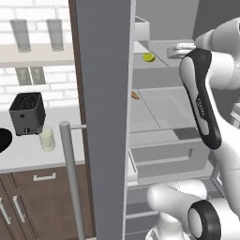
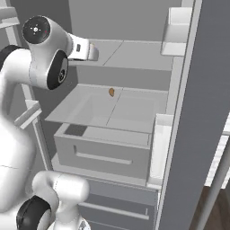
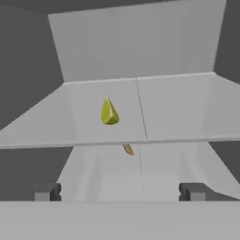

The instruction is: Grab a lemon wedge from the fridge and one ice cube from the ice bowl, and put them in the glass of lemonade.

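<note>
The fridge (image 1: 154, 112) stands open, its pale shelves in sight. On the upper shelf lies the yellow-green lemon wedge (image 1: 148, 57) (image 3: 108, 112). My gripper (image 1: 170, 50) (image 2: 94, 52) (image 3: 120, 192) hovers at the front of that shelf, level with the wedge and some way short of it; it is open and holds nothing. On the counter to the left, the glass of lemonade (image 1: 47, 139) stands in front of the toaster. A part of the black ice bowl (image 1: 3, 139) shows at the left edge. The ice cube is out of view.
The open dark grey fridge door (image 1: 105, 117) with its silver bar handle (image 1: 71, 178) stands between fridge and counter. A small brown-orange food item (image 1: 135, 95) (image 2: 111, 92) (image 3: 128, 149) lies on the lower shelf, a drawer (image 2: 108, 150) beneath. Black toaster (image 1: 27, 112); two tall glasses (image 1: 21, 35) on a wall shelf.
</note>
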You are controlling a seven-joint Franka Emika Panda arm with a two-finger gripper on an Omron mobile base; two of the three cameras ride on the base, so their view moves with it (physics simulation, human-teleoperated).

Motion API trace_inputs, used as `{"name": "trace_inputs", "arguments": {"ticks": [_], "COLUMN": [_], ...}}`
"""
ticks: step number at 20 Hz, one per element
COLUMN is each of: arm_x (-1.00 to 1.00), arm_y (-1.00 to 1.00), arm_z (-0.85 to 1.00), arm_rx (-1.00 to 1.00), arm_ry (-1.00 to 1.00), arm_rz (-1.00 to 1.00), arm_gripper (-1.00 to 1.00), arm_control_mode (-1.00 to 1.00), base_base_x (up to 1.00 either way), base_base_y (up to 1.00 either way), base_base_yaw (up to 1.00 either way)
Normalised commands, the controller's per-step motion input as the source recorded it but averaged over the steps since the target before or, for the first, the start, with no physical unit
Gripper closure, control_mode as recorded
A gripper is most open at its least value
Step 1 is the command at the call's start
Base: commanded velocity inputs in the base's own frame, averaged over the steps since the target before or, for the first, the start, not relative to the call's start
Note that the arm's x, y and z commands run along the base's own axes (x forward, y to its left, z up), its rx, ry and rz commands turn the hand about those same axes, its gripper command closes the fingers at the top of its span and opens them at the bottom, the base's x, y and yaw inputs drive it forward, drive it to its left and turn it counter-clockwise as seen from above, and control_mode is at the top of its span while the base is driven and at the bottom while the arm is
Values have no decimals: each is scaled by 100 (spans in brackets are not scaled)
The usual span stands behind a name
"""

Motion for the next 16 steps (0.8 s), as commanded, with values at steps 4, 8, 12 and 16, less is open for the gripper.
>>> {"name": "trace_inputs", "arguments": {"ticks": [4,8,12,16], "arm_x": [79,85,94,100], "arm_y": [23,25,19,5], "arm_z": [-35,-30,-27,-1], "arm_rx": [-4,-5,-2,0], "arm_ry": [0,0,1,10], "arm_rz": [0,0,0,0], "arm_gripper": [-100,-100,-100,-100], "arm_control_mode": [-100,-100,-100,-100], "base_base_x": [0,0,0,0], "base_base_y": [0,0,0,0], "base_base_yaw": [0,0,0,0]}}
